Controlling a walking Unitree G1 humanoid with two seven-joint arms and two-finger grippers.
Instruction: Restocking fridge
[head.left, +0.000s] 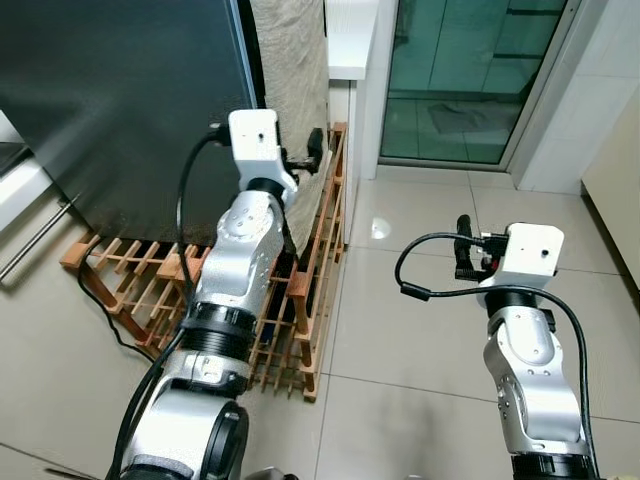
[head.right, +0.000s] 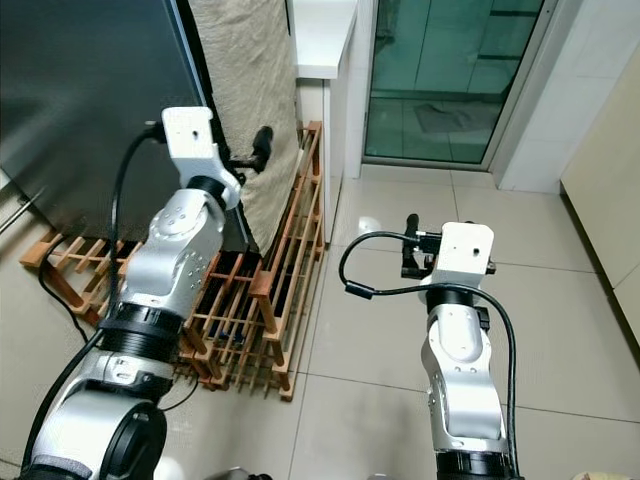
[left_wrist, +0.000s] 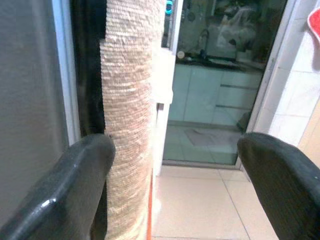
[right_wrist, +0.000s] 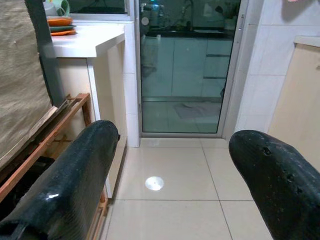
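No readable text in view

No label, brand, number or sign can be made out on the fridge door (head.left: 120, 100); the wooden rack (head.left: 300, 300); the white counter (right_wrist: 90, 42).

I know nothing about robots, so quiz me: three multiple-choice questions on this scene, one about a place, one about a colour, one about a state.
1. Where is the wooden rack?
A. on the counter
B. on the floor beside the fridge
C. behind the glass door

2. What colour is the fridge front?
A. dark grey
B. red
C. yellow

3. How is the left gripper?
A. shut on a bottle
B. open, empty
C. shut on cloth

Answers:
1 B, it stands on the tiled floor by the fridge.
2 A, the door panel is dark grey.
3 B, its fingers stand apart with nothing between.
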